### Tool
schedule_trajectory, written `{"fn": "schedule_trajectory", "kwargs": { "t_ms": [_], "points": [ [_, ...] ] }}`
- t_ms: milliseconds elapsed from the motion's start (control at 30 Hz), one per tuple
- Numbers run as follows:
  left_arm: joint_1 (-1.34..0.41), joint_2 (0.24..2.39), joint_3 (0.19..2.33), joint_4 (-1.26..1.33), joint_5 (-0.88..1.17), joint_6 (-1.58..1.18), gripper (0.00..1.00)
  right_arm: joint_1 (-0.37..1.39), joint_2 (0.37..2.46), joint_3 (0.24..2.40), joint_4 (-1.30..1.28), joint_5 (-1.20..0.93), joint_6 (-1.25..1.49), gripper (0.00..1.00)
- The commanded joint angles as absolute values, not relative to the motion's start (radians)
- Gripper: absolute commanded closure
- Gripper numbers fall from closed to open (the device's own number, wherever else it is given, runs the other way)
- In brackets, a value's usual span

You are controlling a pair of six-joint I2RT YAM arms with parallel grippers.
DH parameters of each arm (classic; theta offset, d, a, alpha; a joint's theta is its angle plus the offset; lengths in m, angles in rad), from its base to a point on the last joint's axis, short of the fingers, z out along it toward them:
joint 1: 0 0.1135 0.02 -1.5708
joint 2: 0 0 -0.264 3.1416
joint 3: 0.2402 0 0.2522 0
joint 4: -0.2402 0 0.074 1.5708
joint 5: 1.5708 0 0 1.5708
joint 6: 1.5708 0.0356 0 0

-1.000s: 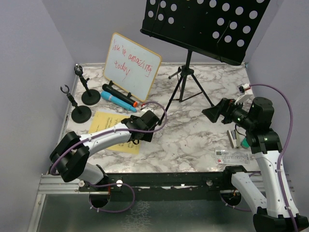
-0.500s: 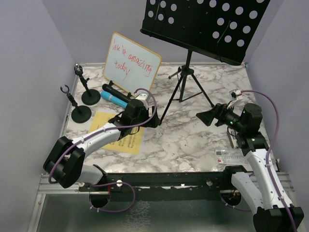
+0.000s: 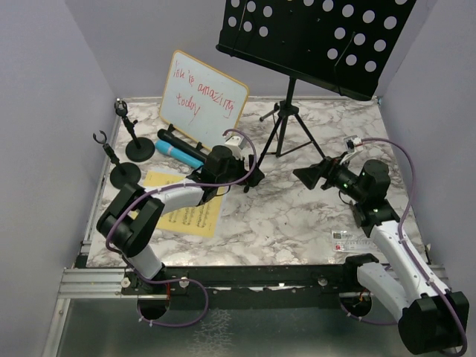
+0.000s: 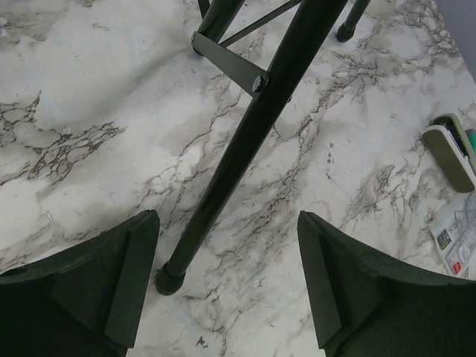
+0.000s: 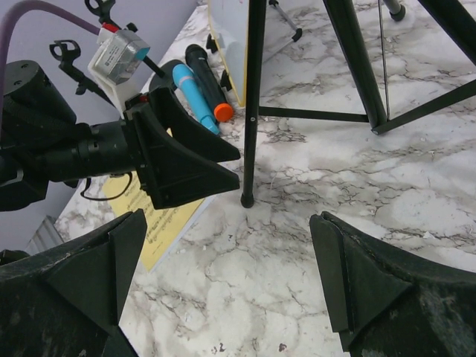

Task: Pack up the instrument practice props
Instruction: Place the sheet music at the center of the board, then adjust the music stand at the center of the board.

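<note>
The tall black perforated music desk (image 3: 312, 37) stands on its tripod (image 3: 286, 130) at the back. My left gripper (image 3: 249, 181) is open at the tripod's near leg (image 4: 238, 149). That leg runs between the fingers without touching them, and its foot (image 4: 169, 281) rests on the marble. My right gripper (image 3: 309, 176) is open and empty, facing the same leg (image 5: 253, 111) from the right. Black (image 3: 177, 141) and blue (image 3: 178, 154) microphones lie by the whiteboard. Two mic holders (image 3: 137, 145) (image 3: 121, 171) stand at the left. Yellow sheet music (image 3: 190, 212) lies under the left arm.
A wood-framed whiteboard (image 3: 202, 100) with red writing leans at the back left. A small stapler (image 4: 450, 149) and a clear ruler (image 3: 349, 238) lie at the right front. The other tripod legs (image 5: 357, 67) spread behind the near leg. Purple walls close in the sides.
My left gripper has swung right from above the sheet music to the tripod's near leg. The right gripper has moved left and down toward that leg. Both stayed open.
</note>
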State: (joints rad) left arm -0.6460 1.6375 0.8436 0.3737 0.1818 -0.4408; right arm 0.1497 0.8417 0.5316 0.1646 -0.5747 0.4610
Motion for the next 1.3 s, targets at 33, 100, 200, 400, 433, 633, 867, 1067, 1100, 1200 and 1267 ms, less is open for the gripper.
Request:
{"fn": "schedule_trajectory", "kwargs": {
  "t_ms": [33,100,200,400,433,633,867,1067,1100,1200,1267],
  "points": [
    [-0.652,1.716,0.875,0.530,0.243,-0.353,0.22,0.192,0.895,0.503,0.315,-0.429,0.504,0.00],
    [-0.668,1.738,0.873,0.555,0.247,-0.323,0.25,0.199,0.914,0.499,0.342,-0.400,0.515,0.00],
    [-0.718,1.764,0.874,0.580,0.246,-0.275,0.27,0.208,0.940,0.504,0.359,-0.370,0.517,0.00],
    [-0.829,1.785,0.830,0.681,0.197,-0.286,0.30,0.212,0.957,0.518,0.370,-0.330,0.466,0.01],
    [-0.849,1.783,0.822,0.699,0.181,-0.293,0.30,0.212,0.953,0.518,0.371,-0.314,0.452,0.01],
    [-0.944,1.772,0.780,0.819,0.119,-0.354,0.31,0.212,0.931,0.533,0.369,-0.220,0.358,0.01],
    [-1.061,1.824,0.734,1.088,0.045,-0.518,0.31,0.212,0.914,0.588,0.367,-0.175,0.341,0.03],
    [-1.086,1.853,0.750,1.161,0.047,-0.567,0.31,0.212,0.916,0.606,0.447,-0.214,0.359,0.07],
    [-1.087,1.845,0.747,1.160,0.044,-0.562,0.31,0.211,0.921,0.612,0.464,-0.219,0.359,0.07],
    [-1.088,1.814,0.730,1.157,0.029,-0.547,0.30,0.212,0.949,0.638,0.504,-0.218,0.360,0.08],
    [-1.088,1.784,0.709,1.150,0.008,-0.537,0.27,0.211,0.970,0.655,0.534,-0.202,0.353,0.09]
  ]
}}
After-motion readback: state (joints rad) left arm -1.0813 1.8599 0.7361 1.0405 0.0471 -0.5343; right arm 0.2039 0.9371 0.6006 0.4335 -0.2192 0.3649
